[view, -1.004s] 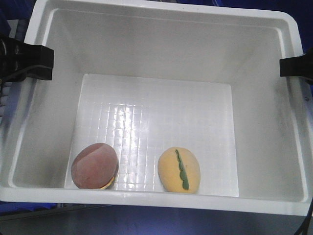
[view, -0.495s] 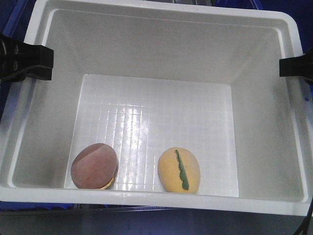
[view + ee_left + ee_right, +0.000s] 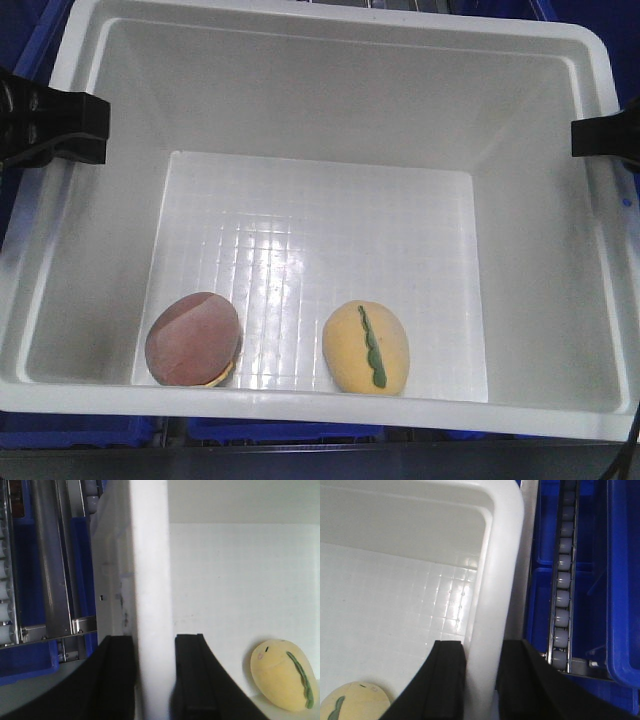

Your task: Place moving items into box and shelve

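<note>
Blue bins (image 3: 620, 580) beside roller rails (image 3: 562, 580)

You have one white box (image 3: 330, 60) in view, filling nearly the whole front-facing picture. Inside it you can count two soft items: one brownish-pink disc (image 3: 193, 338) at about 7 o'clock on the floor, and one yellow egg shape (image 3: 366, 347) with a single green stripe at about 6 o'clock. Two black grippers are at the rim: the left gripper (image 3: 152, 677) at 9 o'clock and the right gripper (image 3: 480, 682) at 3 o'clock. Each shows two fingers, one on either side of the wall.
</note>
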### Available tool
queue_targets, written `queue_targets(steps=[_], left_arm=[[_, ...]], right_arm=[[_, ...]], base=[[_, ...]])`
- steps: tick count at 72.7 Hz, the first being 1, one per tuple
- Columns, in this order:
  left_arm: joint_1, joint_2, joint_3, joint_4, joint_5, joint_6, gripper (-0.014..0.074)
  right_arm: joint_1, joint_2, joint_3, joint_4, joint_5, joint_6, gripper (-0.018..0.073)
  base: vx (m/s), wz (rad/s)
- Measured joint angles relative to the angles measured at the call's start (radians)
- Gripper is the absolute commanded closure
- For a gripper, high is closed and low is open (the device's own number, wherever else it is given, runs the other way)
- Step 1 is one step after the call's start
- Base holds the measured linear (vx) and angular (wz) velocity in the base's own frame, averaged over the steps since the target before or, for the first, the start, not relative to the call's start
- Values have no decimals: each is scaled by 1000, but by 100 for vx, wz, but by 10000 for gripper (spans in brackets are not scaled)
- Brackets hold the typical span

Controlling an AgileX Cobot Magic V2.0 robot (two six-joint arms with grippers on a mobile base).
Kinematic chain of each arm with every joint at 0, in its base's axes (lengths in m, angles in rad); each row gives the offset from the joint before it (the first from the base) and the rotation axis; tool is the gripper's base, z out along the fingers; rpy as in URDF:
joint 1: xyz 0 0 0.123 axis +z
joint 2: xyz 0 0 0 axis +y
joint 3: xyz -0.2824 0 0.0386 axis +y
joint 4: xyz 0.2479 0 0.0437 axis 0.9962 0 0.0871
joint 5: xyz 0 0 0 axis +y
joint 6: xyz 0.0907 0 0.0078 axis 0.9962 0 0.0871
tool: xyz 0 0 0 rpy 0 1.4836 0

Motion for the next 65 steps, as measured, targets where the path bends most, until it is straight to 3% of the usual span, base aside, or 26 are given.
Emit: queue_targets(steps=[65], left_arm=[[0,0,0,0,0,0,602]], right_arm=[[0,0,0,0,0,0,565]], base=[[6,-1]])
